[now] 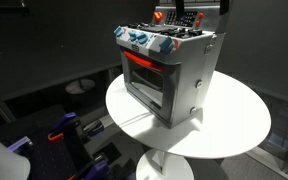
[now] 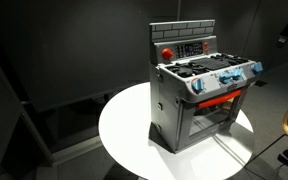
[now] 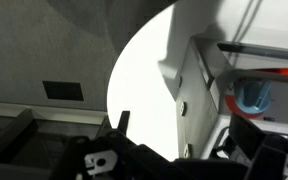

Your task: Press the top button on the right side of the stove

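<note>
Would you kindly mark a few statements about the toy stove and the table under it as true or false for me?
1. The small boxy silver-grey toy stove stands on a round white table. True.
2. Its oven window is green. False: it is dark.
3. The row of knobs along the stove's front is blue. True.
4. The stove lies tipped onto its side. False: it stands upright in both exterior views.

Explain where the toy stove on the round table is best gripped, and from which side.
Probably the raised back panel of the stove, from above: it is a thin upright slab with flat faces, whereas the body looks wide and the front carries knobs.
</note>
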You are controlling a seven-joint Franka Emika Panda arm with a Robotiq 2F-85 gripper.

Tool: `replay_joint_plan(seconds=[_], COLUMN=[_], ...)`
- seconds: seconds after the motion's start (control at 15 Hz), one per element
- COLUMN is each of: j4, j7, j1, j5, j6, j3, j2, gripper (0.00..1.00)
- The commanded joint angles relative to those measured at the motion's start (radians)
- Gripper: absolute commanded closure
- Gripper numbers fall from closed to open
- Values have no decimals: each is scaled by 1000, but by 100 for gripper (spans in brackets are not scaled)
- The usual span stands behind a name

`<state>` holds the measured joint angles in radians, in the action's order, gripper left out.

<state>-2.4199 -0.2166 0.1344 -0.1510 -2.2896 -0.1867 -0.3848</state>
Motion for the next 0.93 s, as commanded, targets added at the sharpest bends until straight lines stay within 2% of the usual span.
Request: replay_joint_plan(seconds=[0.0, 0.53, 0.87], j4=[54, 149, 222], j7=[49, 171, 255], j1=[-19, -35, -35], j5=[39, 34, 10], j6=[-74, -276, -339], j3=[23, 83, 113], j2=[59, 224, 320], gripper=[0, 0, 0])
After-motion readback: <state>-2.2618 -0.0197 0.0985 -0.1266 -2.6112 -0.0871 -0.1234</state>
